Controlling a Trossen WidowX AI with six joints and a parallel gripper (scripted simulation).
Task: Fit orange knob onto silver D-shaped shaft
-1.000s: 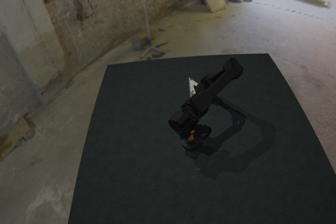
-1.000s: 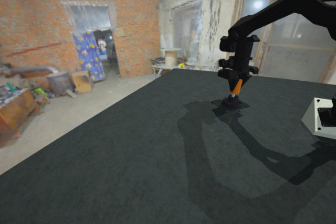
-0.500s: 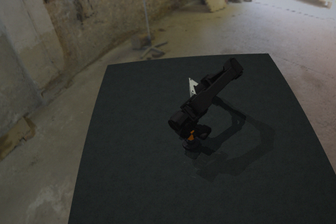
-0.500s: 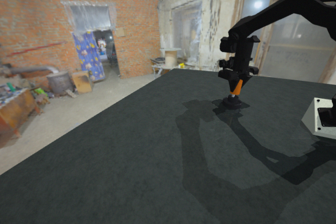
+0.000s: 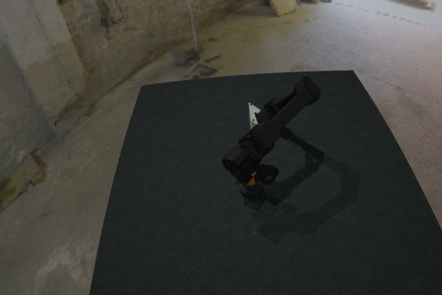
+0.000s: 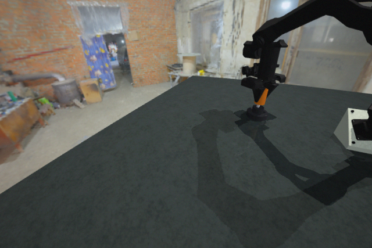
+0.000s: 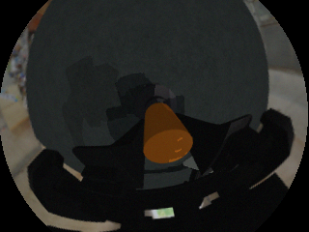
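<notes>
The orange knob (image 5: 251, 180) (image 6: 262, 97) (image 7: 168, 146) is held between the fingers of my gripper (image 6: 262, 95) (image 7: 160, 119), which is shut on it. In the exterior view the knob leans, its top to the right. The dark round pedestal (image 5: 251, 191) (image 6: 257, 115) is directly below, on the table. A short piece of the silver shaft (image 6: 258, 105) shows between the knob's lower end and the pedestal, so the knob is not down on the pedestal. Its lower end is at or just above the shaft's top. The hole and the flat sides are hidden.
The dark table top (image 5: 171, 177) (image 6: 150, 161) carries the arm's pale base plate (image 5: 253, 115) (image 6: 343, 132), to the right in the exterior view. The arm (image 5: 285, 113) (image 6: 303, 14) reaches from there over the pedestal and casts broad shadows on the table.
</notes>
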